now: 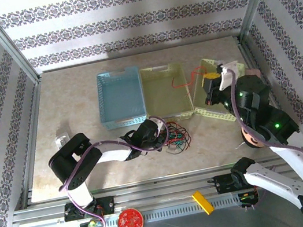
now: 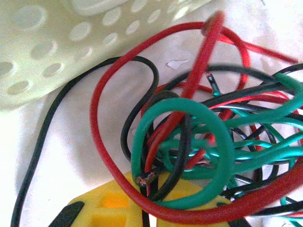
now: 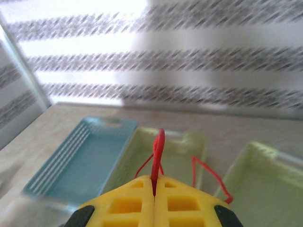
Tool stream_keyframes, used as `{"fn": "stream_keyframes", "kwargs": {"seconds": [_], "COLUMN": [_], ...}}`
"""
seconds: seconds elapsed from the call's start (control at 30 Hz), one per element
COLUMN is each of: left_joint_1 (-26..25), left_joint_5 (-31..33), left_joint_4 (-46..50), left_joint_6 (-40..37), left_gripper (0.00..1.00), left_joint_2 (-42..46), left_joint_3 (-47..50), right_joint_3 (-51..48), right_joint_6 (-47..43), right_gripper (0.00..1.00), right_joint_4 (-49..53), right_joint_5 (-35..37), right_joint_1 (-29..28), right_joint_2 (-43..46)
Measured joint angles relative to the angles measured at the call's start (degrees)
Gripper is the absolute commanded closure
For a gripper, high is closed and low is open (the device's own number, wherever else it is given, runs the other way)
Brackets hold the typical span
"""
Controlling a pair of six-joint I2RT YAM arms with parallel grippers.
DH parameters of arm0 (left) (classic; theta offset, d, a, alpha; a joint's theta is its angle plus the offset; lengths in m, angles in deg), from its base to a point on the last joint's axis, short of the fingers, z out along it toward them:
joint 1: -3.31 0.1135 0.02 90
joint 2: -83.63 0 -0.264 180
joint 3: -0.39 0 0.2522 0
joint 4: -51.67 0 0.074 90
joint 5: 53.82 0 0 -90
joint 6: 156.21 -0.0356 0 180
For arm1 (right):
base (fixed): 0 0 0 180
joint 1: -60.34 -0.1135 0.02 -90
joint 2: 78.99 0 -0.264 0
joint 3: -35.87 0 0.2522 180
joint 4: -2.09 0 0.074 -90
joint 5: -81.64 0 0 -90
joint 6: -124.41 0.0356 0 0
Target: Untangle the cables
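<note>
Now the cable clump (image 1: 176,137) lies at six o'clock of the green basket (image 1: 166,96), swamping the left gripper (image 1: 165,136), its opening unclear. At three o'clock, the right gripper (image 3: 155,189) pinches a red cable (image 3: 158,146).

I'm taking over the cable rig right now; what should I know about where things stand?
Left gripper: closed in the clump, seemingly pinching strands; the clump lies on the table in front of the middle basket.
Right gripper: shut on a red cable, raised above the baskets, its tail hanging over the middle one.
Done: one red cable apparently pulled free.
Left: the red, green and black strands in the clump are knotted together.
</note>
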Motion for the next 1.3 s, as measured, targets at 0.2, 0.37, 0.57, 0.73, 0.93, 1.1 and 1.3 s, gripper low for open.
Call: {"fn": "stream_keyframes", "kwargs": {"seconds": [0.2, 0.37, 0.57, 0.73, 0.93, 1.1, 1.3], "left_joint_1": [-0.2, -1.6, -2.0, -2.0, -2.0, -2.0, -2.0], "left_joint_5": [0.2, 0.3, 0.7, 0.7, 0.7, 0.7, 0.7], "left_joint_4": [0.3, 2.8, 4.3, 3.0, 1.5, 1.3, 1.5], "left_joint_6": [0.0, -0.1, -0.2, -0.3, -0.5, -0.6, -0.7], "left_gripper": [1.00, 1.00, 1.00, 0.95, 0.92, 0.86, 0.80], "left_joint_2": [0.4, 2.6, 8.3, 11.2, 11.3, 11.3, 9.9], "left_joint_3": [0.0, 0.3, 2.3, 3.7, 5.7, 5.8, 4.0], "right_joint_3": [2.9, -1.3, -7.6, -10.4, -10.7, -10.7, -14.6], "right_joint_6": [1.1, 9.7, 19.4, 22.6, 20.5, 15.8, 13.5], "right_gripper": [1.00, 1.00, 0.66, 0.34, 0.29, 0.31, 0.38], "right_joint_4": [-1.5, -2.9, -3.5, -2.8, 0.1, 3.9, 5.6], "right_joint_5": [6.1, 3.8, -4.7, -11.5, -11.2, -15.5, -28.3], "right_joint_1": [12.8, 24.7, 31.7, 32.3, 29.0, 20.1, 4.9], "right_joint_2": [-4.2, -9.8, -20.3, -25.1, -21.0, -16.5, -19.2]}}
